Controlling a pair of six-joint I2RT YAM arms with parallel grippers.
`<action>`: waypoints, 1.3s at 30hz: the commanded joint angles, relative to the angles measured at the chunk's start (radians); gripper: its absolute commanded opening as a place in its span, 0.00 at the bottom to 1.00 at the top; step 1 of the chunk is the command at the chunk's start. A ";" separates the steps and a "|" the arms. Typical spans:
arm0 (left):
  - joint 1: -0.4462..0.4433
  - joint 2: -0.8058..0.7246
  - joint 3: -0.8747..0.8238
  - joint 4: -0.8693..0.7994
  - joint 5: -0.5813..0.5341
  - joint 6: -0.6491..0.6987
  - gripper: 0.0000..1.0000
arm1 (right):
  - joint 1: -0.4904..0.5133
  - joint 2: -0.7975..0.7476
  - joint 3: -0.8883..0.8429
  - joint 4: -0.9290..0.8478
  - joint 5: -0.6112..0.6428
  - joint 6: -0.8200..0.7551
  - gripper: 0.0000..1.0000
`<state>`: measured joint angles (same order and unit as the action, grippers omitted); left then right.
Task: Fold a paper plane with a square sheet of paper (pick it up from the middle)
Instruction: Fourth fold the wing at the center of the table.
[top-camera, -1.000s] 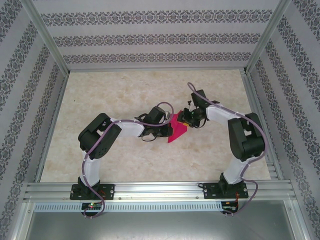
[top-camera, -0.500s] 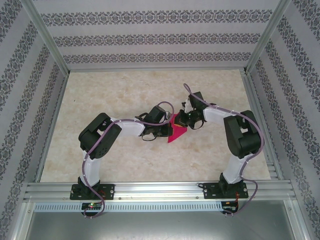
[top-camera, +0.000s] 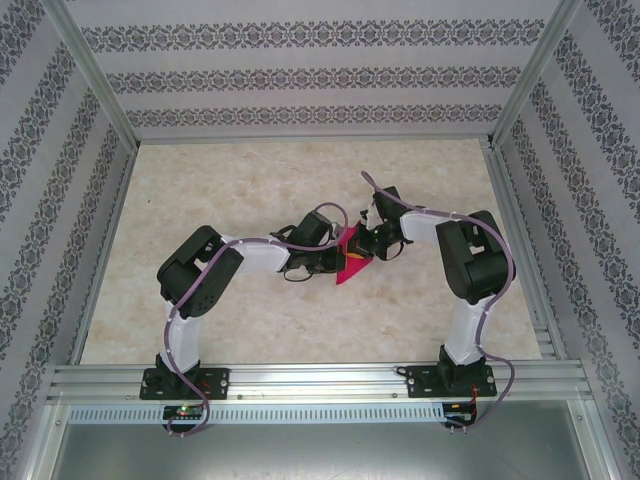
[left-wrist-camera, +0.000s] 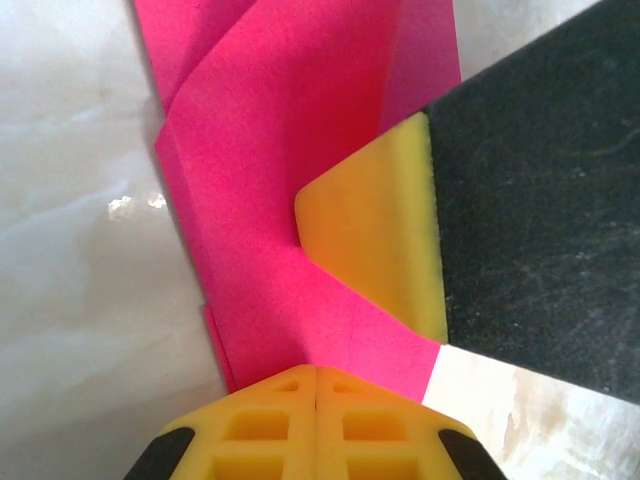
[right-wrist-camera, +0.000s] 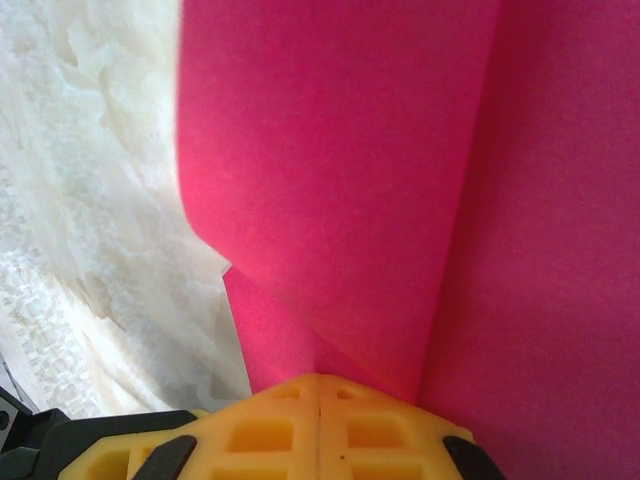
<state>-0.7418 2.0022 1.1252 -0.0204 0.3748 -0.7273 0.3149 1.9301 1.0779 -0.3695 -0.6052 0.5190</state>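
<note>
The folded magenta-pink sheet (top-camera: 352, 268) is pinched at mid-table by the left gripper (left-wrist-camera: 316, 372) on one edge and by the right gripper (right-wrist-camera: 318, 378) on the other (both closed tight on it). Open marble tabletop (top-camera: 230, 180) is seen all around

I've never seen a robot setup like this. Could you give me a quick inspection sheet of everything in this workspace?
Surface: pale marbled table.
Job's things: pink sheet of paper, creased into layers, held mid-table between the arms.
Clutter: nothing seen.
Grippers: left gripper and right gripper both shut on the paper.
Cables: purple cables loop along each arm.
Surroundings: patterned walls, aluminium frame.
</note>
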 joint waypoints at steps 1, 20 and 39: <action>-0.011 0.042 -0.025 -0.120 -0.024 -0.002 0.00 | -0.041 0.050 0.041 0.042 0.101 -0.034 0.04; -0.009 -0.202 -0.063 -0.050 -0.117 0.040 0.07 | 0.092 -0.061 -0.155 0.109 0.108 0.143 0.04; -0.010 -0.125 -0.107 0.062 -0.006 -0.028 0.02 | 0.108 -0.066 -0.190 0.175 0.110 0.244 0.04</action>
<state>-0.7422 1.8629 0.9913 -0.0151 0.3351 -0.7425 0.4126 1.8389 0.9199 -0.1822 -0.5442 0.7437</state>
